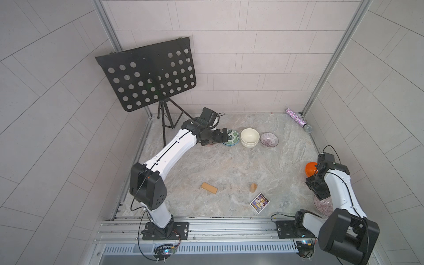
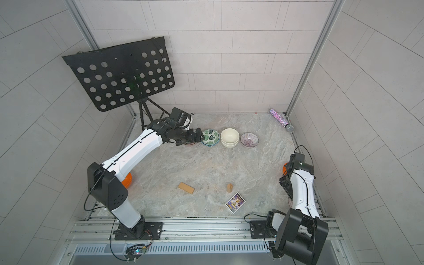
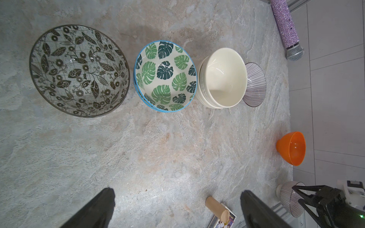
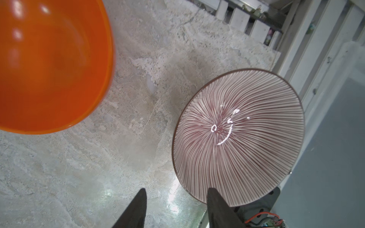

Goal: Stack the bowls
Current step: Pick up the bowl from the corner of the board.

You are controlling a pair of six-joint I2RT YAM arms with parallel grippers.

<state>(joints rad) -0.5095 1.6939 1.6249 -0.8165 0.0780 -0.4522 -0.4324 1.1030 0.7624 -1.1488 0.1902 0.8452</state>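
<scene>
Twin top views high over the whole table (image 1: 218,165); wrist views low, close, one striped bowl (image 4: 237,138) common to both.

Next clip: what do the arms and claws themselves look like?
Left arm and right arm: white shells, boxy black joints, thin black cables looping alongside. Left claw and right claw: black, tapering to points.

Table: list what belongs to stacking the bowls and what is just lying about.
For the job: black-leaf bowl, green-leaf bowls, cream bowls, far striped bowl, near striped bowl, right orange bowl, left orange bowl.

Lying about: flat block, upright block, card, microphone, music stand.
</scene>
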